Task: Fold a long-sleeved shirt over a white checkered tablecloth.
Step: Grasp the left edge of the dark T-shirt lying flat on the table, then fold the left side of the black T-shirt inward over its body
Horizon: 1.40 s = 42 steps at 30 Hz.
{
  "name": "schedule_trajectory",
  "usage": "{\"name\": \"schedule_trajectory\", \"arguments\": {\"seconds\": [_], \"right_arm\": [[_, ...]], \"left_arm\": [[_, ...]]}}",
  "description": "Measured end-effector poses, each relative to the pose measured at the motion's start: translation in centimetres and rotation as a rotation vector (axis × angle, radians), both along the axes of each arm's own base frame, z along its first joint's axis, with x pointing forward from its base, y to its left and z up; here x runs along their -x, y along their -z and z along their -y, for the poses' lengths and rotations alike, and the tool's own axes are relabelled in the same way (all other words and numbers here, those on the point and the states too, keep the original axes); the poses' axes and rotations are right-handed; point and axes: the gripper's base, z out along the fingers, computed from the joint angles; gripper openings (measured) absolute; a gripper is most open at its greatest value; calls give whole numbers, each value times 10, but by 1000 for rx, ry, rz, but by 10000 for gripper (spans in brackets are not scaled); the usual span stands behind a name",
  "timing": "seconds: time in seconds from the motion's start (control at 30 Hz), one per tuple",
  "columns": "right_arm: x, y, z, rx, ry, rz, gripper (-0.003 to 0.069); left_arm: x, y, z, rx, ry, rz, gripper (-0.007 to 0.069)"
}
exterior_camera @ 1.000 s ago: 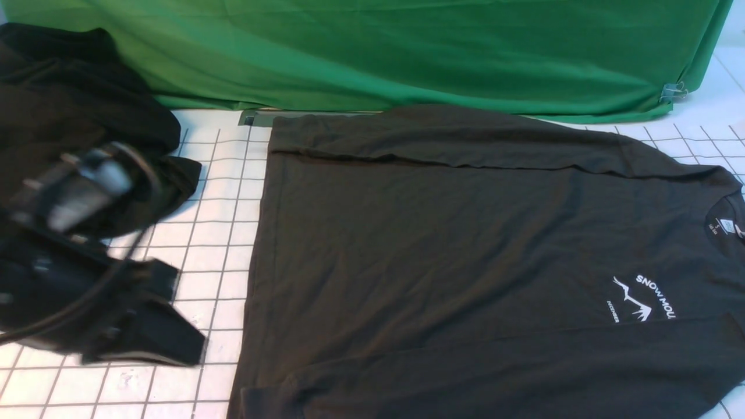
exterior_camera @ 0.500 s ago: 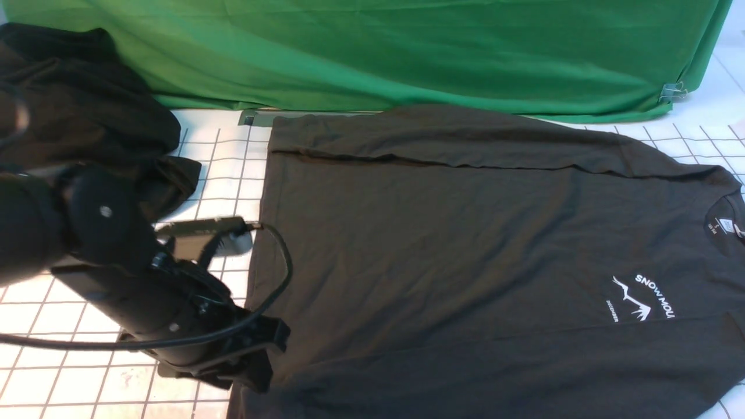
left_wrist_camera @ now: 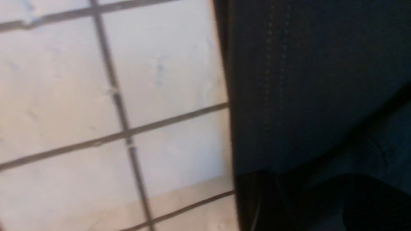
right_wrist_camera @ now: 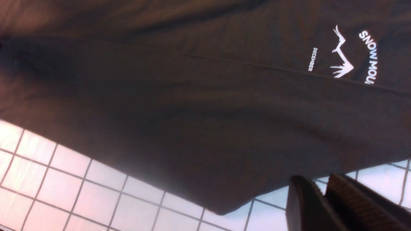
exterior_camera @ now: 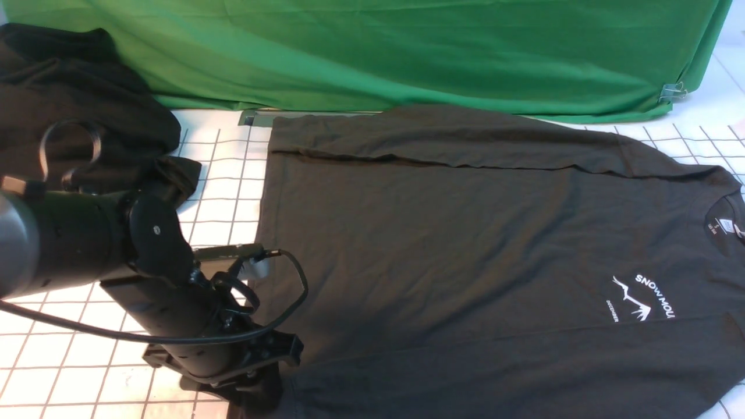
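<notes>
The long-sleeved shirt (exterior_camera: 465, 233) lies flat on the white checkered tablecloth (exterior_camera: 221, 174), dark charcoal, both sleeves folded in across the body. Its white mountain print (exterior_camera: 643, 297) and neck label (exterior_camera: 724, 226) are at the right. My left gripper (exterior_camera: 256, 384) hangs low over the near hem corner. In the left wrist view its dark fingers stand apart over the stitched hem (left_wrist_camera: 276, 80), so the left gripper (left_wrist_camera: 310, 183) is open. The right gripper (right_wrist_camera: 316, 184) hovers over tablecloth (right_wrist_camera: 64, 179) just off the shirt's edge (right_wrist_camera: 192, 112), jaws a narrow slit apart and empty. The front view does not show it.
A green cloth backdrop (exterior_camera: 378, 52) closes off the far side, held by a metal clip (exterior_camera: 672, 91). Another dark garment (exterior_camera: 75, 99) is heaped at the far left. The left arm's black cable (exterior_camera: 291, 291) loops over the shirt's left hem.
My left arm has swung from the table's left edge toward the shirt, ending at its near hem corner. The shirt itself has not moved.
</notes>
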Motion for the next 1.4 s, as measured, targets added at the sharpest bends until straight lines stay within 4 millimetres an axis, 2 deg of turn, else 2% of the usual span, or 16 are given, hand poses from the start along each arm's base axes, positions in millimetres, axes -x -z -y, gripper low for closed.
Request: {"name": "schedule_trajectory", "arguments": {"seconds": [0.2,0.3,0.43,0.53,0.67,0.7,0.73,0.77,0.83,0.87,0.9,1.0,1.07,1.17,1.3,1.4], "right_arm": [[0,0,0,0,2,4,111],[0,0,0,-1,3,4,120],[0,0,0,-2,5,3,129],[0,0,0,-8,13,0,137],[0,0,0,-9,15,-1,149],[0,0,0,-9,15,-1,150],[-1,0,0,-9,16,0,157],[-1,0,0,-10,16,1,161],[-1,0,0,-10,18,8,169],[-1,0,0,-10,18,8,170],[-1,0,0,-10,19,11,176],[-2,0,0,-10,20,13,184],[-2,0,0,-11,21,13,191],[-2,0,0,-11,21,13,197],[-2,0,0,-11,21,13,209],[-2,3,0,-11,24,9,218]], "left_arm": [[1,0,3,30,10,-9,98],[3,-1,3,35,16,-30,23],[5,-10,3,47,30,-23,14],[-1,-54,4,94,29,71,14],[-32,-121,-7,138,-34,289,14],[-34,-122,-8,139,-42,293,14],[-52,-138,-19,143,-85,337,14],[-63,-141,-24,139,-105,347,14],[-82,-138,-29,126,-133,348,14],[-86,-134,-30,123,-137,340,14],[-102,-125,-30,109,-141,326,14],[-126,-107,-26,103,-146,296,14],[-145,-87,-23,90,-156,258,15],[-159,-66,-23,58,-175,221,19],[-174,-49,-28,-21,-227,213,50],[-190,-49,-33,-91,-246,278,146]]}}
